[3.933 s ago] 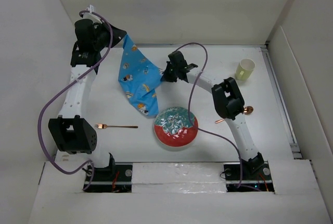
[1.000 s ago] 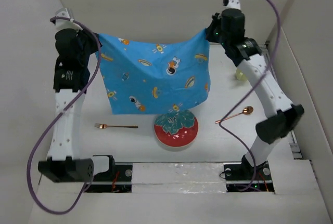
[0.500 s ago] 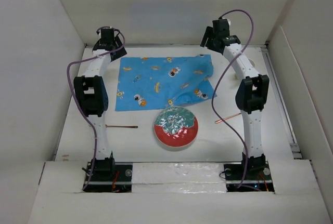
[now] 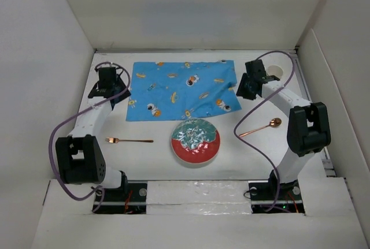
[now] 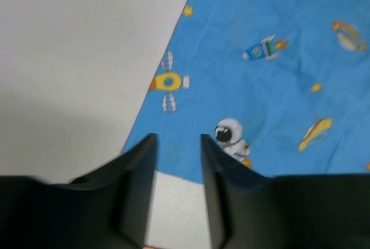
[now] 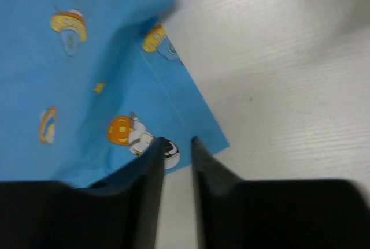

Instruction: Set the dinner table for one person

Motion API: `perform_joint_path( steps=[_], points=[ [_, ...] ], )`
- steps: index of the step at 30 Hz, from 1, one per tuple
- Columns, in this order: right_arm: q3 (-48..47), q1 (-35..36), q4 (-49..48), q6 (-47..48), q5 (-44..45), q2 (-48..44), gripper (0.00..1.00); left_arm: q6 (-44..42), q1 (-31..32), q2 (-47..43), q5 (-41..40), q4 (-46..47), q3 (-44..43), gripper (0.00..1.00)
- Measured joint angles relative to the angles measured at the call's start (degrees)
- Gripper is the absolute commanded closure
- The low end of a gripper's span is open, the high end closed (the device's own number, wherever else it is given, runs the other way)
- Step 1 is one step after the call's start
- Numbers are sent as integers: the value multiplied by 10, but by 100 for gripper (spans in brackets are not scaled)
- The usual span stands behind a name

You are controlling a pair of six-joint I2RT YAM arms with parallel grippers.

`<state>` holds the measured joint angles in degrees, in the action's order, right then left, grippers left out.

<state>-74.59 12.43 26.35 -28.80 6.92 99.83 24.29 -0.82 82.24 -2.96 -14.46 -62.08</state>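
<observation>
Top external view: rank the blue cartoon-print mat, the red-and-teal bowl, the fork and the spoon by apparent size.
1. blue cartoon-print mat
2. red-and-teal bowl
3. fork and spoon: both are thin and look nearly alike in length, so I won't rank one over the other.

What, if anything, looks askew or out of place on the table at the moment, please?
The blue mat is slightly off: a crease rumples its near right part, and its near edge slants across the table. The plate, fork and spoon lie off the mat. Nothing looks spilled or damaged.
</observation>
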Motion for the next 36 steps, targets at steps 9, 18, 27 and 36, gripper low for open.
perform_joint_path(
  steps=[9, 18, 27, 36],
  points=[
    [63, -25, 16, 8, -38, 26, 49, 9, -5, -4, 16, -24, 107, 48],
    [34, -24, 33, 19, -55, 73, 59, 28, -5, 58, -4, -25, 107, 54],
    [19, -15, 49, 22, -76, 87, 95, 41, -5, 92, -1, -26, 96, 69],
    [52, -15, 32, 19, -78, 55, 100, 39, -5, 87, -18, -30, 104, 57]
  ],
)
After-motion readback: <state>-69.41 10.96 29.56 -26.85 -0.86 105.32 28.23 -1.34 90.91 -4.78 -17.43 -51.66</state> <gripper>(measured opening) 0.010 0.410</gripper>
